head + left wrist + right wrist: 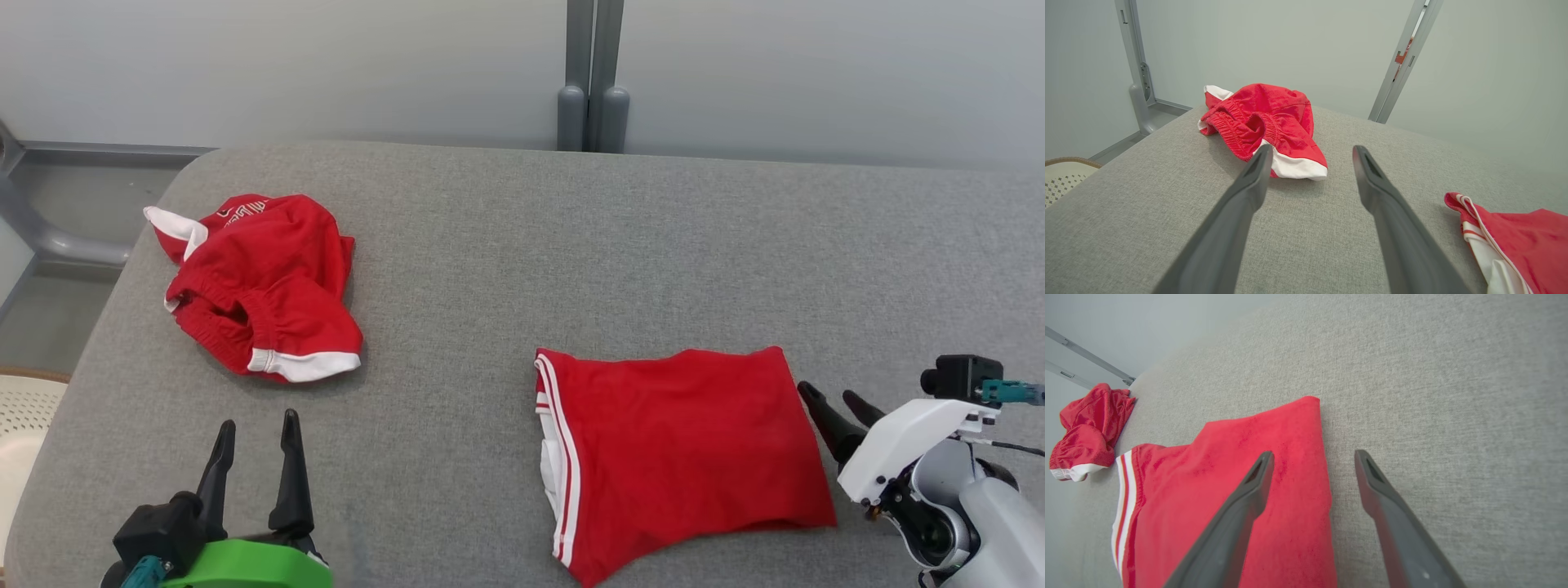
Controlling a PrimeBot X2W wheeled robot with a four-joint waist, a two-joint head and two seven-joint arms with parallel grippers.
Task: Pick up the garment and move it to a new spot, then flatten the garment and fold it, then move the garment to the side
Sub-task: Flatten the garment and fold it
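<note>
A folded red garment (pixel 682 445) with white side stripes lies flat at the table's front right; it also shows as the folded garment (pixel 1241 490) in the right wrist view and the folded garment (pixel 1523 241) in the left wrist view. A second red garment (pixel 265 282) with white trim lies crumpled at the far left, seen too as a crumpled heap (pixel 1267 122) and a small heap (pixel 1088 430). My left gripper (pixel 257 420) (pixel 1312 151) stands open and empty, just in front of the crumpled one. My right gripper (pixel 826 392) (pixel 1314 454) is open and empty over the folded garment's right edge.
The grey fabric-covered table (pixel 522 237) has a rounded far-left corner. A pale woven basket (pixel 24 408) sits beyond its left edge. Grey metal posts (pixel 592 82) stand against the pale wall behind.
</note>
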